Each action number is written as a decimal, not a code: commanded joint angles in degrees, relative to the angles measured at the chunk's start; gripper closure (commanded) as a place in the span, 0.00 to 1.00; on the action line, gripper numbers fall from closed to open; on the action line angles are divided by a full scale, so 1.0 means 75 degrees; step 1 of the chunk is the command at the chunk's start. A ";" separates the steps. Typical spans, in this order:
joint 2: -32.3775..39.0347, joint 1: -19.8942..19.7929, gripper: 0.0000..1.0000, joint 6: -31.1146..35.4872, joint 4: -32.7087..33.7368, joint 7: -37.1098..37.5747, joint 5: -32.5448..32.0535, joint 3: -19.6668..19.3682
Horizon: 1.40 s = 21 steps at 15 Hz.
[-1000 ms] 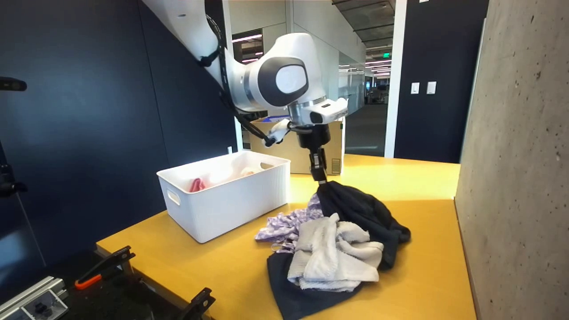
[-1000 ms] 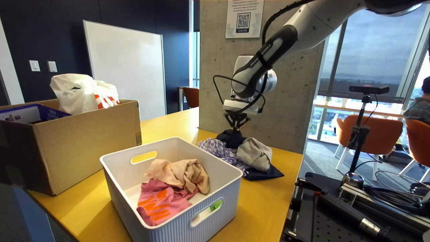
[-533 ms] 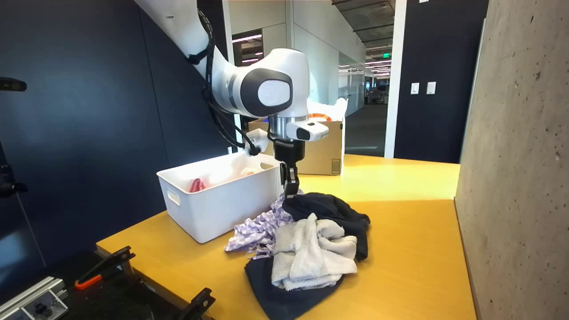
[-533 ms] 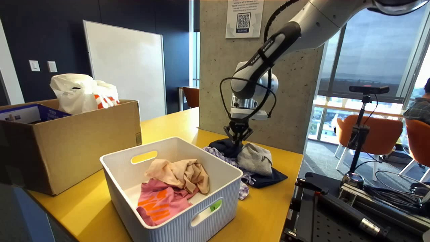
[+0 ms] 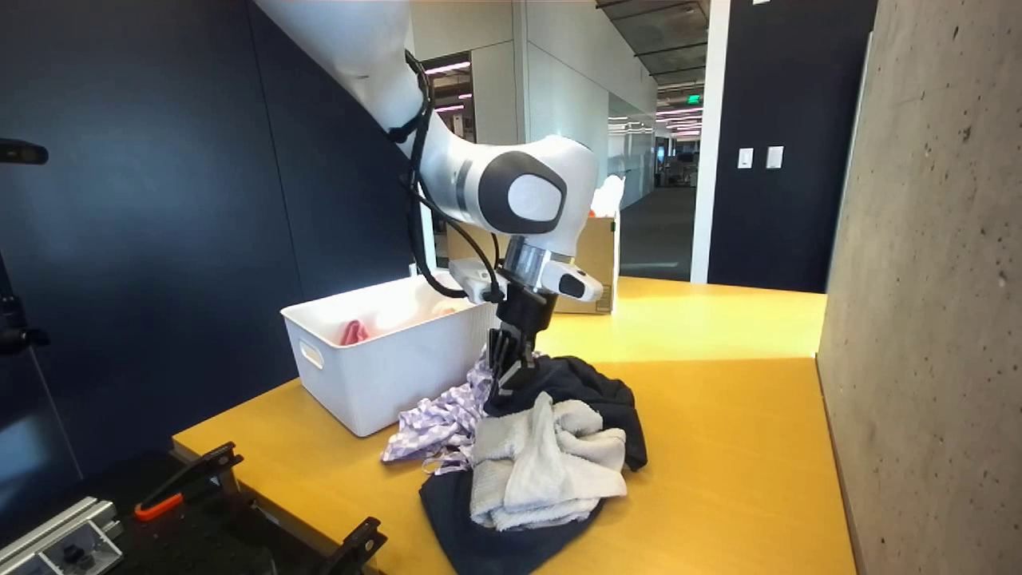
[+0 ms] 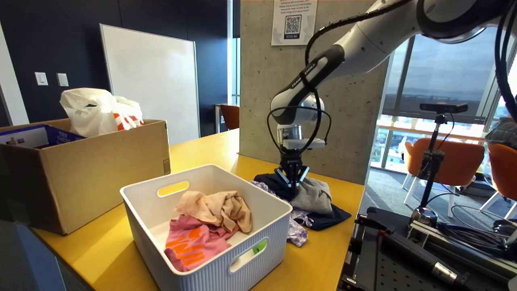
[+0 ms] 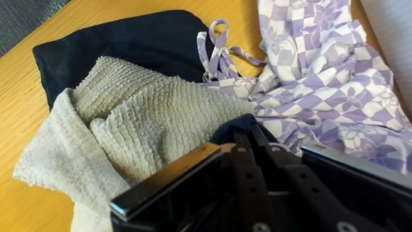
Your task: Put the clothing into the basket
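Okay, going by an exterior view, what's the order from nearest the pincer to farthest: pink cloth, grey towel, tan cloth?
1. Grey towel: outside the basket, right beside the pincer.
2. Tan cloth: inside the basket, toward the pincer.
3. Pink cloth: also inside, beyond the tan cloth.

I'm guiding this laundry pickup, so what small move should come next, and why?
Probably opening the fingers to let go: the gripper looks shut on the dark cloth, low beside the pale cloth, and the dark cloth has just come down onto the pile.

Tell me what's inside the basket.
A pink cloth with orange print, a beige cloth, and something green glimpsed through the handle hole. Whatever lies beneath them is covered.
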 commanded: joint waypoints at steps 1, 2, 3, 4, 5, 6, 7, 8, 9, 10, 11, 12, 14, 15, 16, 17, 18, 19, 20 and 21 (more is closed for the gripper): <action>0.0459 -0.0081 0.69 -0.0722 0.0853 -0.0171 -0.0005 -0.0005; 0.0272 -0.0087 0.68 -0.0615 0.0651 -0.0250 0.0025 -0.0001; 0.0095 -0.0059 0.61 -0.0461 0.0433 -0.0302 0.0038 0.0010; -0.0174 -0.0053 0.55 -0.0264 0.0094 -0.0387 0.0039 -0.0008; -0.0321 -0.0039 0.48 -0.0157 -0.0084 -0.0427 0.0031 -0.0022; -0.0603 -0.0005 0.40 0.0041 -0.0445 -0.0416 0.0041 -0.0049; -0.0765 0.0008 0.34 0.0162 -0.0639 -0.0420 0.0035 -0.0068; -0.0981 0.0023 0.27 0.0317 -0.0929 -0.0370 0.0060 -0.0083; -0.1146 0.0027 0.19 0.0461 -0.1145 -0.0330 0.0075 -0.0094; -0.1293 0.0030 0.12 0.0549 -0.1367 -0.0222 0.0094 -0.0126; -0.1376 0.0055 0.04 0.0659 -0.1537 -0.0090 0.0083 -0.0167; -0.1423 0.0076 0.01 0.0829 -0.1699 0.0052 0.0072 -0.0216; -0.1440 0.0122 0.00 0.1379 -0.2026 0.0398 0.0085 -0.0315; -0.1411 0.0138 0.00 0.1684 -0.2154 0.0504 0.0091 -0.0330; -0.1306 0.0161 0.00 0.2066 -0.2218 0.0619 0.0099 -0.0343; -0.1206 0.0217 0.00 0.2495 -0.2290 0.0772 0.0082 -0.0370; -0.1167 0.0310 0.00 0.2991 -0.2439 0.0920 0.0033 -0.0404; -0.1150 0.0421 0.00 0.3407 -0.2593 0.1087 -0.0021 -0.0443; -0.1160 0.0548 0.00 0.3871 -0.2788 0.1207 -0.0078 -0.0484; -0.1146 0.0653 0.00 0.4178 -0.2896 0.1335 -0.0100 -0.0528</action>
